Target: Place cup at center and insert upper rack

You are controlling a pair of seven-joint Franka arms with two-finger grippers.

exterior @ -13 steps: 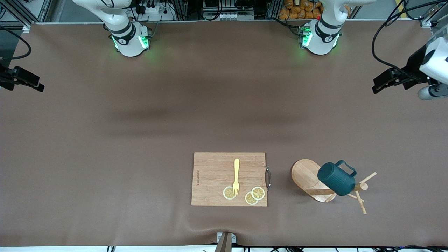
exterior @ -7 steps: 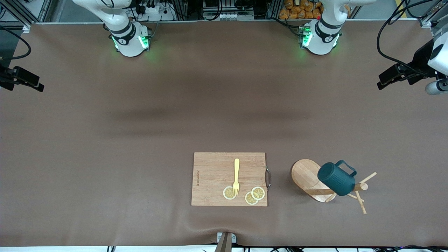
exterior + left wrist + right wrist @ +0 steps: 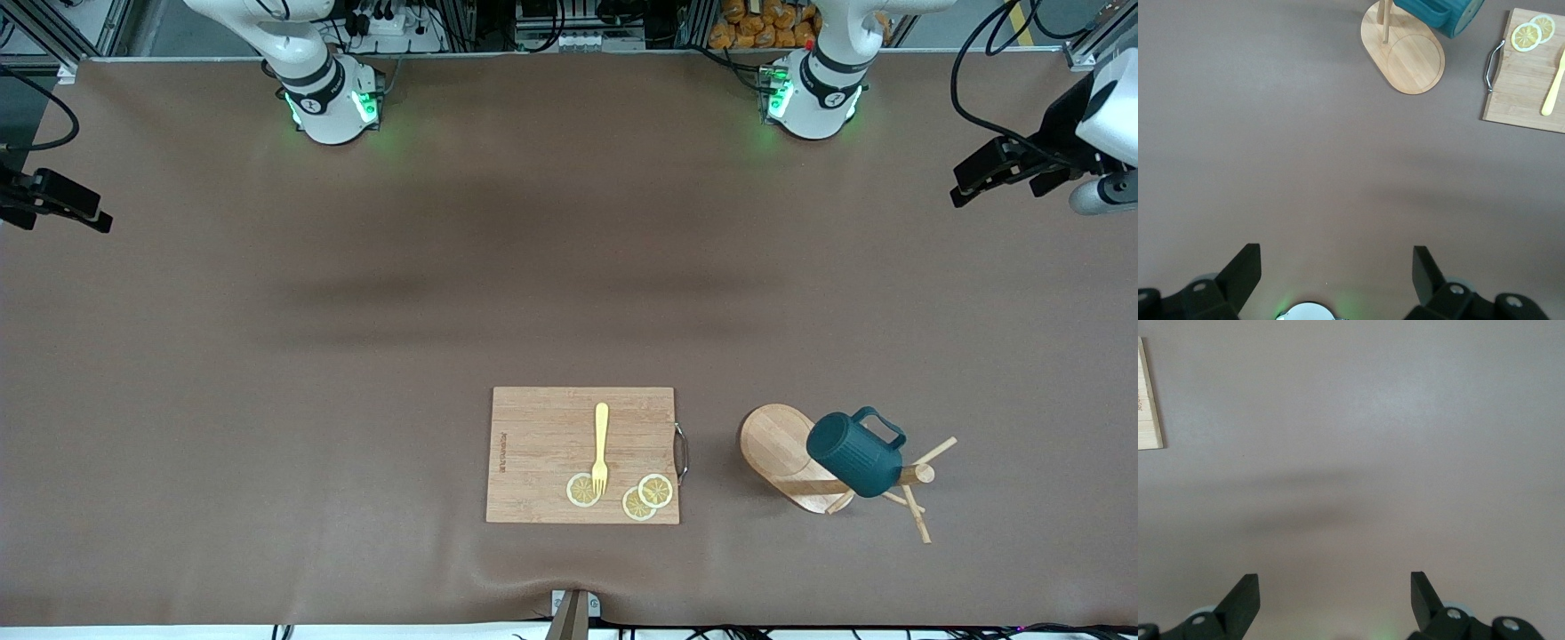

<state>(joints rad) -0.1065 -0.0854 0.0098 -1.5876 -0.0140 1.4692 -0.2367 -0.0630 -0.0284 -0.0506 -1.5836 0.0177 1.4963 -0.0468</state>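
— Where are the two hands sitting?

— Both are hanging high over the worktop, holding nothing. The left hand [image 3: 978,173] is showing at the edge of the front view over the worktop's end on the left arm's side, its dark fingers [image 3: 1241,273] standing wide apart in its wrist view, with bare brown worktop [image 3: 356,356] between them. The right hand [image 3: 67,209] is hovering over the worktop's end on the right arm's side, its fingers [image 3: 1245,597] likewise spread wide, looking straight down at bare surface and one corner of the cutting board [image 3: 1148,400].

— And the cup?

— The cup [image 3: 855,454] is hanging tilted on the upper rack [image 3: 782,453], its loop handle pointing up and toward the left arm's end. The rack is standing near the worktop's edge closest to the front camera, toward the left arm's end — oval base on the surface, thin pegs crossing near the top of the pole.

— Anything beside it?

— The cutting board [image 3: 542,444] is lying just beside the rack, near the middle of that same edge, its metal handle [image 3: 682,453] facing the rack. A yellow fork [image 3: 601,444] is resting on it, tines touching one of three lemon slices [image 3: 655,490].
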